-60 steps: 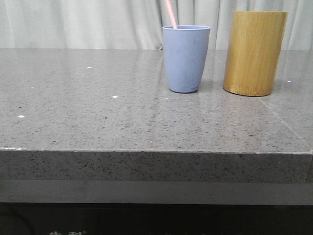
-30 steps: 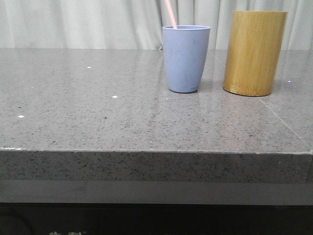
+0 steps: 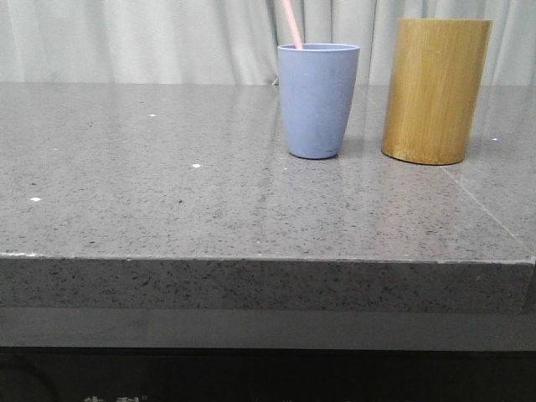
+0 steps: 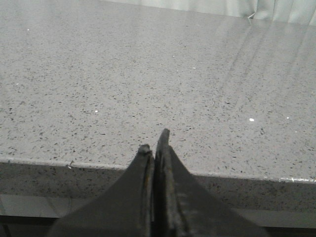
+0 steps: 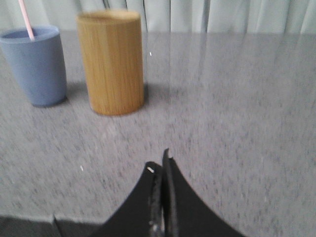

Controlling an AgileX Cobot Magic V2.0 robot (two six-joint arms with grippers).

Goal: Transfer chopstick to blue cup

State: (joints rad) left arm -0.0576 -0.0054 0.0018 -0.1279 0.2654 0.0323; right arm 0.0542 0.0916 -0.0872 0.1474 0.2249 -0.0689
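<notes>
The blue cup (image 3: pixel 318 100) stands upright on the grey stone table (image 3: pixel 167 201), right of centre at the back. A pale pink chopstick (image 3: pixel 291 23) stands in it, leaning left and rising above the rim. Both also show in the right wrist view: the cup (image 5: pixel 35 64) and the chopstick (image 5: pixel 25 19). My left gripper (image 4: pixel 155 145) is shut and empty at the table's front edge. My right gripper (image 5: pixel 160 165) is shut and empty, low over the table, well short of the cups. Neither gripper shows in the front view.
A taller yellow-brown bamboo cylinder (image 3: pixel 435 90) stands right of the blue cup, close beside it; it also shows in the right wrist view (image 5: pixel 111 61). Pale curtains (image 3: pixel 134 38) hang behind the table. The table's front edge (image 3: pixel 251 260) runs across the front view.
</notes>
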